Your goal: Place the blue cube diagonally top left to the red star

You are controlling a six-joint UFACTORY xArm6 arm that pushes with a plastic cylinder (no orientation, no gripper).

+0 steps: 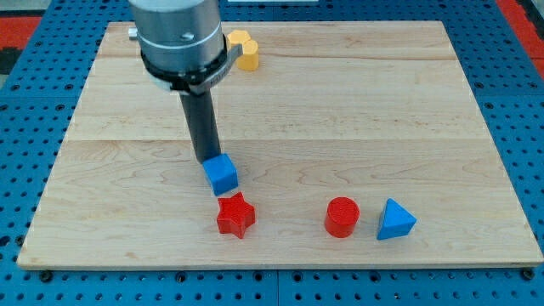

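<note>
The blue cube (pixel 222 174) sits on the wooden board (pixel 340 93), left of centre and toward the view's bottom. The red star (pixel 235 215) lies just below it and slightly to the right, nearly touching. My tip (pixel 206 161) is at the cube's upper left edge, touching it or very close. The dark rod rises from there to the arm's grey body at the view's top.
A red cylinder (pixel 342 217) and a blue triangular block (pixel 395 220) stand to the right of the star near the board's bottom edge. A yellow block (pixel 245 49) sits at the top, partly hidden behind the arm.
</note>
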